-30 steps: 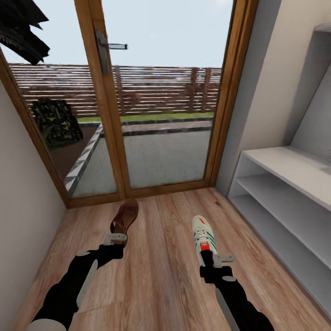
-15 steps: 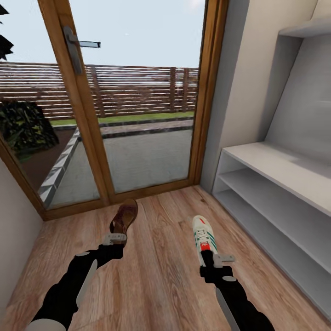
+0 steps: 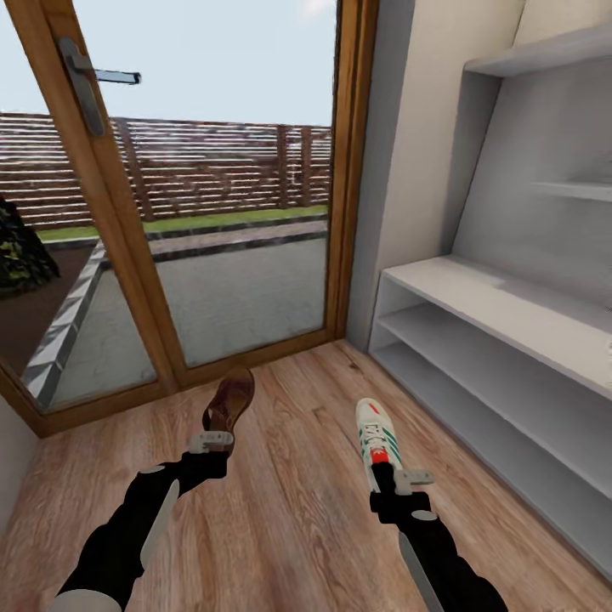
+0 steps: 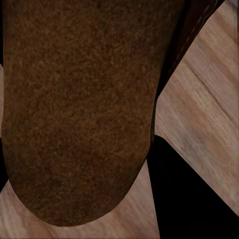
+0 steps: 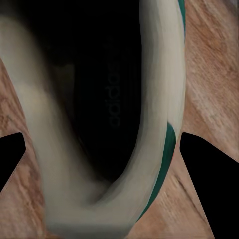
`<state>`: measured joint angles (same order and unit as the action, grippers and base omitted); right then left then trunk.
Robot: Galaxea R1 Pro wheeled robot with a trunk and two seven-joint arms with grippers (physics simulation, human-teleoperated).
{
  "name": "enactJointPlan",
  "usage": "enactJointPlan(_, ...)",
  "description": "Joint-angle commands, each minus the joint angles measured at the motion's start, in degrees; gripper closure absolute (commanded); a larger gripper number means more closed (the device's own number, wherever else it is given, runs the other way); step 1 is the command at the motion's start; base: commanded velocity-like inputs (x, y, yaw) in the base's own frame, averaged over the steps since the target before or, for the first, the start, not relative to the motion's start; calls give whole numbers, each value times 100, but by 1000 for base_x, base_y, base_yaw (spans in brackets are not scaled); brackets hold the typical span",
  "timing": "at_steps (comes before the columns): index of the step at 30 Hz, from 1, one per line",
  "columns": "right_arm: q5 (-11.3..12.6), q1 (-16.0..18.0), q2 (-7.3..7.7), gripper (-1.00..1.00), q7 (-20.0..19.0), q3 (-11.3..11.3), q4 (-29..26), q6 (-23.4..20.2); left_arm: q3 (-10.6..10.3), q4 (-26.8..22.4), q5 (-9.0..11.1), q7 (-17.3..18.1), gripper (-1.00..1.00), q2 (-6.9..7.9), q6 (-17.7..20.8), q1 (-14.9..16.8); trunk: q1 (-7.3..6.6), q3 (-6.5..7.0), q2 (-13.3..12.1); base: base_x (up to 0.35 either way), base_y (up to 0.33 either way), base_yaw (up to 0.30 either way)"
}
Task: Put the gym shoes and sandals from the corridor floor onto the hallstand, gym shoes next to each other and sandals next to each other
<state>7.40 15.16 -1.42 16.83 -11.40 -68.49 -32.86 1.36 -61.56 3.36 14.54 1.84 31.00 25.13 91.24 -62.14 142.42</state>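
My left gripper (image 3: 212, 442) is shut on the heel end of a brown sandal (image 3: 230, 403), whose toe points toward the door. In the left wrist view the sandal's brown sole (image 4: 79, 109) hangs over the wood-plank corridor floor (image 4: 209, 99). My right gripper (image 3: 388, 478) is shut on the heel of a white gym shoe (image 3: 375, 428) with green stripes and a red patch. Its white rim (image 5: 154, 124) sits between dark fingers (image 5: 211, 179) in the right wrist view. The pale grey hallstand (image 3: 501, 310) stands to the right, its two shelf bays bare. The other shoe and sandal are out of view.
A wood-framed glass door (image 3: 340, 170) with a grey handle (image 3: 83, 81) closes the corridor ahead. Stepped wall shelves (image 3: 552, 53) rise above the hallstand. A pale wall (image 3: 8, 459) borders the left. Open plank floor (image 3: 297, 518) lies between my arms.
The whole picture has slid left, so the camera turned right and more of the hallstand shows. Both grippers and the sandal and gym shoe they hold keep their places in the view.
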Motion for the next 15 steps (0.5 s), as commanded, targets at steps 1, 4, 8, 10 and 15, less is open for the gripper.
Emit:
enactJointPlan(1, 59, 4, 1, 100, 58, -11, -7, -19, 8, -5, 24, 32, 100, 0, 38, 1, 0, -5, 2, 108, 316, -266)
enactJointPlan(4, 59, 4, 1, 100, 58, -11, -7, -19, 5, -5, 24, 33, 100, 0, 38, 1, 0, -5, 2, 144, 319, -266)
enactJointPlan(8, 59, 4, 1, 100, 58, -11, -7, -19, 7, -5, 24, 34, 100, 8, 44, 1, 0, -5, 2, 128, 210, -266)
enactJointPlan(10, 59, 4, 1, 100, 58, -11, -7, -19, 9, -5, 24, 33, 100, 14, 45, 1, 0, -5, 2, 45, 66, -266)
enactJointPlan(15, 59, 4, 1, 100, 58, -11, -7, -19, 13, -5, 24, 33, 100, 17, 51, 1, 0, -5, 2, 37, 38, -266)
